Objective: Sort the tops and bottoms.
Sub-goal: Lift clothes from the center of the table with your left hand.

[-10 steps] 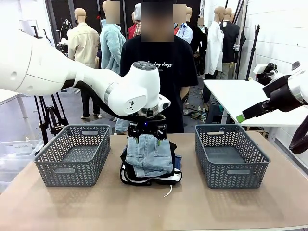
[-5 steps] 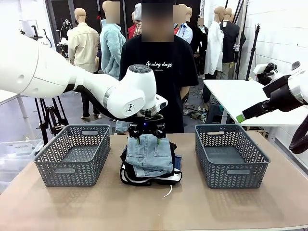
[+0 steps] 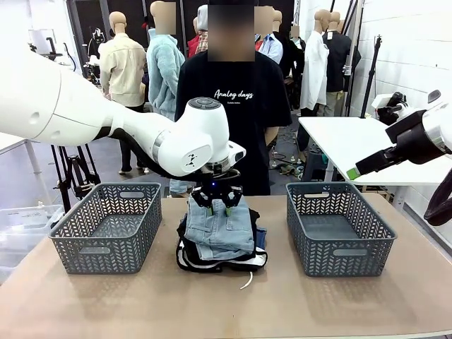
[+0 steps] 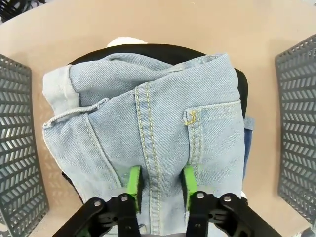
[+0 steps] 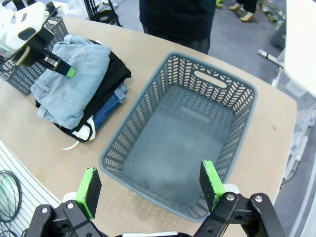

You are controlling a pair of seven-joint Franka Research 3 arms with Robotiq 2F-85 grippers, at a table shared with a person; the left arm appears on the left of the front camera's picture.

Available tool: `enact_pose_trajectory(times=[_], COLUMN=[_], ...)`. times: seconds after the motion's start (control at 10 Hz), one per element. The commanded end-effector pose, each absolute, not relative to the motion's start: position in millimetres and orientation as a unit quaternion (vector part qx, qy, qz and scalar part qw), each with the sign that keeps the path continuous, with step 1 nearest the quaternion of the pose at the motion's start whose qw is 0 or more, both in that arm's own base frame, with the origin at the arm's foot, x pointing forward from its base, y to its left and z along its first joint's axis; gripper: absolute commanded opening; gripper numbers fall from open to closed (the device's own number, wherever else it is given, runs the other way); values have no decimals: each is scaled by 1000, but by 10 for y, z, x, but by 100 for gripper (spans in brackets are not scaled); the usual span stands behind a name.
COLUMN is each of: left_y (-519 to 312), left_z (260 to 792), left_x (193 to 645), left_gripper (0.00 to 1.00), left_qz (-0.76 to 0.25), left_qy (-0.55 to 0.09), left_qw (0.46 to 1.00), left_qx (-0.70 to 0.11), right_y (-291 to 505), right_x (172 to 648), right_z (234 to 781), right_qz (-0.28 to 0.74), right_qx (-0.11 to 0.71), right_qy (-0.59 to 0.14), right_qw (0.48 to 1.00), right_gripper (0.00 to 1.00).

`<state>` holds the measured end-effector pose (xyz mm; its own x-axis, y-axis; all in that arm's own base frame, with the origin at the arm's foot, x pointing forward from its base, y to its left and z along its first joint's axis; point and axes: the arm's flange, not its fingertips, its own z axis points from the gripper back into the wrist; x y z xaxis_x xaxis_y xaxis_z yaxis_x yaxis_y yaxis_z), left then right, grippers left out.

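Note:
A pile of folded clothes lies mid-table between two baskets. A light blue denim garment tops it. Beneath show a black top, a white top with black trim and dark blue denim. My left gripper points down on the far end of the light denim. In the left wrist view that gripper has its green pads pressed in with the denim lying flat between them, not yet pinched. My right gripper hangs open above the right basket, off at the right.
A grey basket stands left of the pile and another to the right, both with nothing in them. A person stands at the far edge behind the pile. A white table is beyond at the right.
My left gripper has come down a little onto the denim and its fingers have drawn partway together. The right arm has stayed still.

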<state>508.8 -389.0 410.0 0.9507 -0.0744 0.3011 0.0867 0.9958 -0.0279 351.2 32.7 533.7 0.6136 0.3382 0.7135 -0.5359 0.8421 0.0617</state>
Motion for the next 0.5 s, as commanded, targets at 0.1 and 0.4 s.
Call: enact_pose_trajectory(times=[0.1, 0.4], left_y=[-3872, -3815], left_z=[4058, 4028], left_x=[5112, 5107], left_gripper=[0, 0], left_qz=[-36, -29], left_qy=[-143, -137], left_qw=[989, 990], left_qx=[-10, -11], right_y=[322, 322], right_x=[3527, 3527], right_z=[5324, 5324], right_qz=[245, 245], right_qx=[145, 145], right_qy=[-364, -364], right_qw=[887, 887], right_gripper=[100, 100])
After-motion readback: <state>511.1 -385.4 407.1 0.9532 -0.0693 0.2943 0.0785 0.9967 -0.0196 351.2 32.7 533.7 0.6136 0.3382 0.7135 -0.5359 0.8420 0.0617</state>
